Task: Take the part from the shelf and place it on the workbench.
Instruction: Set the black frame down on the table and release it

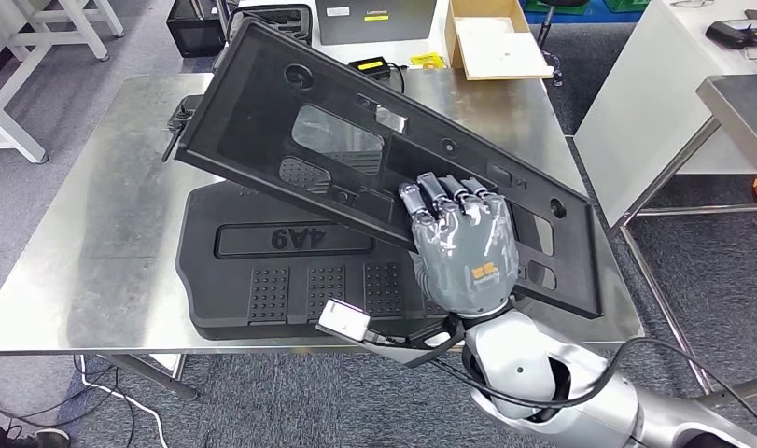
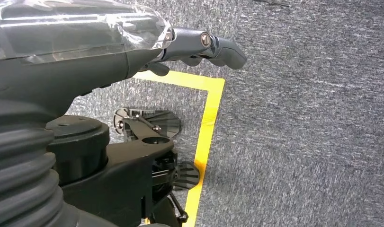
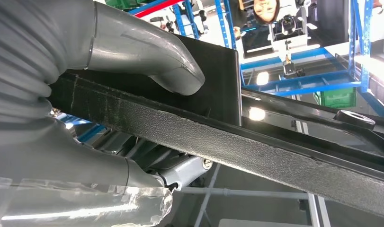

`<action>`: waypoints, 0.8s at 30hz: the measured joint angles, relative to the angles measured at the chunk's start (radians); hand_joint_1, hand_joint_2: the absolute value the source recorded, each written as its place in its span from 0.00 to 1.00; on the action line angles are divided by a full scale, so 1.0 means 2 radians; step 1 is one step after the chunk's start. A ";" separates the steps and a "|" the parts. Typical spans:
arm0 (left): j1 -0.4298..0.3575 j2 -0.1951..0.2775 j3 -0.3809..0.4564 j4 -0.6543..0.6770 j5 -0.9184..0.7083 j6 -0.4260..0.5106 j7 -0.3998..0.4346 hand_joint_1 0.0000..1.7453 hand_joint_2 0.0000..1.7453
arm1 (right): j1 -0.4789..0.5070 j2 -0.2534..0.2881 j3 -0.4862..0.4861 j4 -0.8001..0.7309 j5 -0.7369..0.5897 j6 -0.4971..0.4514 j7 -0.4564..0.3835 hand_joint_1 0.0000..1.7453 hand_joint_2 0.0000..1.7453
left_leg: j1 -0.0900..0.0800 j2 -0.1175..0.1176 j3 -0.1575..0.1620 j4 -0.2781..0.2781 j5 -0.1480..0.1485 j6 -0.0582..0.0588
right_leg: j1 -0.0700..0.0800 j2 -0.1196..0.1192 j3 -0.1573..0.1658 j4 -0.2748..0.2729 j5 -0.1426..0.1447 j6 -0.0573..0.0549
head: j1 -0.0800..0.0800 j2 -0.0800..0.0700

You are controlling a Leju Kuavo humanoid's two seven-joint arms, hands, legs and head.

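A long black plastic panel [image 1: 290, 112] with cut-outs is held tilted above the steel workbench [image 1: 104, 224], its far end high and its near end low. My right hand [image 1: 463, 247] grips the panel's near long edge, fingers over the top. In the right wrist view the thumb [image 3: 147, 52] presses one face of the textured panel edge [image 3: 256, 146] and the fingers wrap the other side. Under the panel a second black moulded part [image 1: 290, 280] marked 4A9 lies flat on the bench. My left hand [image 2: 199, 47] hangs over grey carpet with its fingers extended and holds nothing.
A black box [image 1: 195, 26], a laptop [image 1: 374, 19] and a cardboard box [image 1: 496, 37] stand beyond the bench's far edge. A white table [image 1: 673, 84] is at the right. Yellow floor tape [image 2: 206, 123] runs across the carpet below the left hand.
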 joint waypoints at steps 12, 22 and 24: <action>0.000 0.000 0.000 0.000 -0.008 -0.014 -0.010 0.00 1.00 | -0.003 0.000 0.000 0.001 0.000 0.007 0.001 1.00 1.00 | 0.000 0.000 0.000 0.000 0.000 0.000 | 0.000 0.000 0.000 -0.001 0.000 0.001 | 0.000 0.000; 0.001 0.000 0.000 0.000 -0.010 -0.019 -0.011 0.00 1.00 | -0.003 0.000 0.000 0.001 0.000 0.015 0.002 1.00 1.00 | 0.000 0.000 0.000 -0.001 0.000 0.000 | 0.000 0.000 0.001 -0.001 0.000 0.001 | 0.000 0.000; 0.001 0.000 0.000 0.000 -0.010 -0.021 -0.011 0.00 1.00 | -0.002 0.000 0.000 0.001 0.000 0.015 0.002 1.00 1.00 | 0.000 0.000 0.000 -0.001 0.000 0.000 | 0.000 0.000 0.001 -0.001 0.001 0.001 | 0.000 0.000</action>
